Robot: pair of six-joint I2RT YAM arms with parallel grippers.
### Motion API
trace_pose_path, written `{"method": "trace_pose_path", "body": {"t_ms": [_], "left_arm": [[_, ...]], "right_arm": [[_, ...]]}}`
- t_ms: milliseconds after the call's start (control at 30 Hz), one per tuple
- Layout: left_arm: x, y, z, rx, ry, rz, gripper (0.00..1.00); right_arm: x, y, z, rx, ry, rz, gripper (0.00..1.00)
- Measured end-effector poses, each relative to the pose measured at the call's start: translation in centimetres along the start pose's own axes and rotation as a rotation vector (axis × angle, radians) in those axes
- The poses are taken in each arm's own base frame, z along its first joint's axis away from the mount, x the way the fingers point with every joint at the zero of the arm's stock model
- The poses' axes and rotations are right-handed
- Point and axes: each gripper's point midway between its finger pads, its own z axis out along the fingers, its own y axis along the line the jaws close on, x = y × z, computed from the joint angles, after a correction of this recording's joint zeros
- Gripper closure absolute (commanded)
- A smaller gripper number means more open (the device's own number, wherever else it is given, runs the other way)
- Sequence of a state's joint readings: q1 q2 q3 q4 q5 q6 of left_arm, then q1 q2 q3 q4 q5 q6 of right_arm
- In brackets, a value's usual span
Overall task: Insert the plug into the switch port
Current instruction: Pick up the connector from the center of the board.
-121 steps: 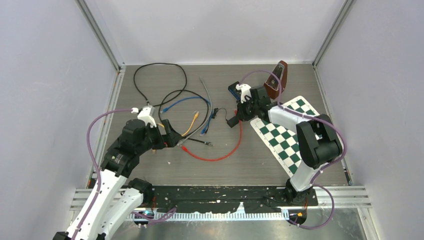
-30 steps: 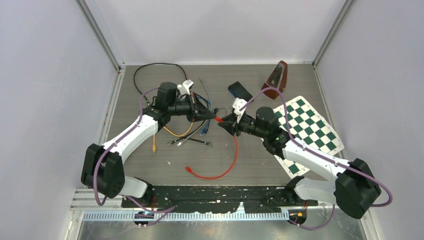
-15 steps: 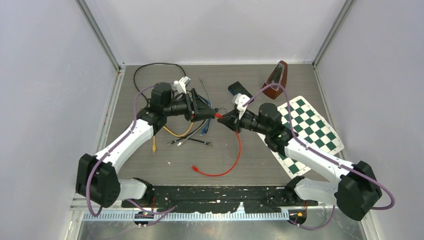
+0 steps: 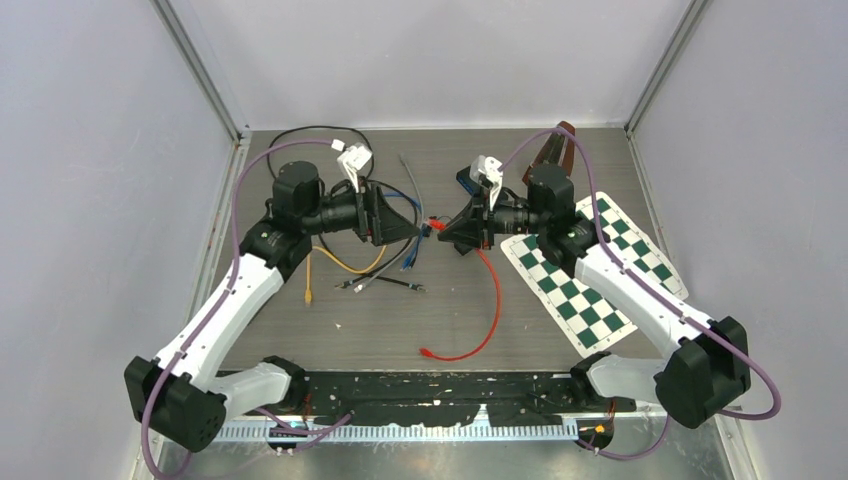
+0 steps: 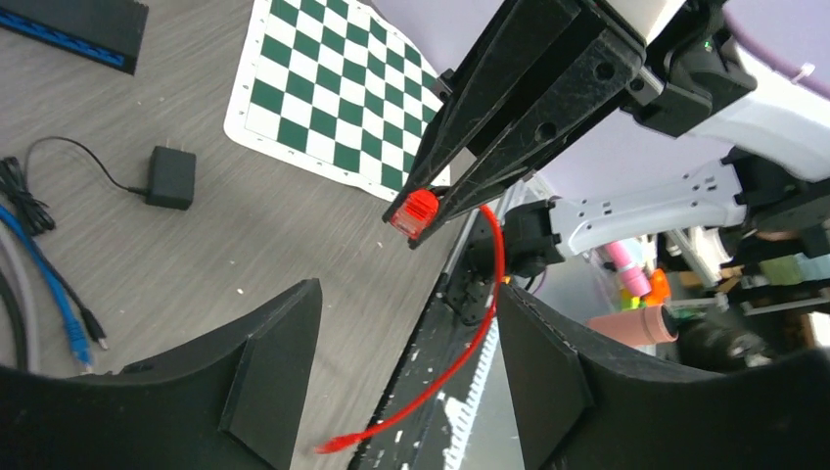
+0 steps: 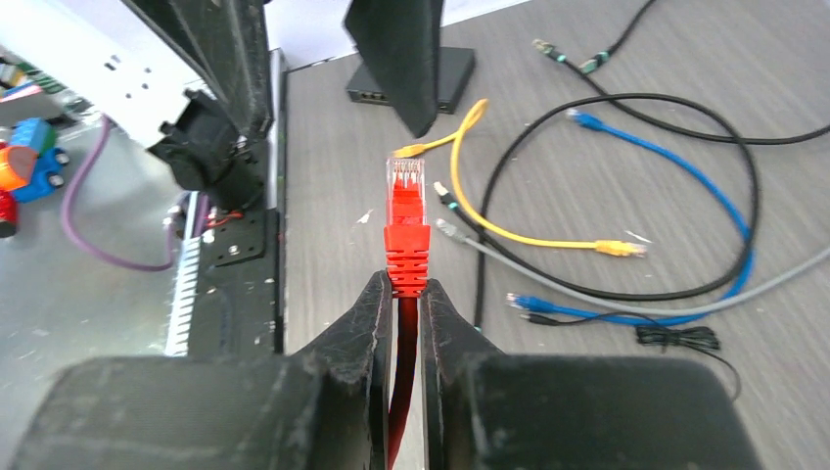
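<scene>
Worked over a grey wood-grain table [image 4: 350, 330] boxed by lilac walls [image 4: 100, 150]. Held left gripper [image 4: 406, 230] wide, empty; pinched red plug [image 6: 406, 201] in right gripper [image 6: 404, 286].

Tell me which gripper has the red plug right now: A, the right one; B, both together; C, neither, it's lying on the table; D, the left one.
A: in the right wrist view the right gripper is pinched shut on the rear end of the red plug, holding it off the table, while the left gripper stands open and clear of it.
</scene>
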State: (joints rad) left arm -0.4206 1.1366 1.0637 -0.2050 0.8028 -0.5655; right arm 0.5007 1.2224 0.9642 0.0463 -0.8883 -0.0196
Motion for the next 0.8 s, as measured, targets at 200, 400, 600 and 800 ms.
{"method": "trace_pose_path", "body": {"t_ms": [200, 400, 600, 800], "left_arm": [[-0.2, -0.3, -0.4, 0.011, -0.009, 0.107, 0.32], [-0.3, -0.8, -0.2, 0.053, 0.02, 0.142, 0.33], [0.3, -1.3, 0.0, 0.103, 0.051, 0.13, 0.35], [0.8, -1.1, 0.5, 0.128, 0.079, 0.109, 0.4]], "right_arm": [[-0.3, 1.5, 0.1, -0.086, 0.013, 0.05, 0.95], [-0.2, 2.5, 0.0, -0.136, 0.019, 0.094, 0.95], [-0.2, 3.0, 0.0, -0.164, 0.022, 0.126, 0.95], [0.0, 2.9, 0.2, -0.172, 0.026, 0.159, 0.95]]}}
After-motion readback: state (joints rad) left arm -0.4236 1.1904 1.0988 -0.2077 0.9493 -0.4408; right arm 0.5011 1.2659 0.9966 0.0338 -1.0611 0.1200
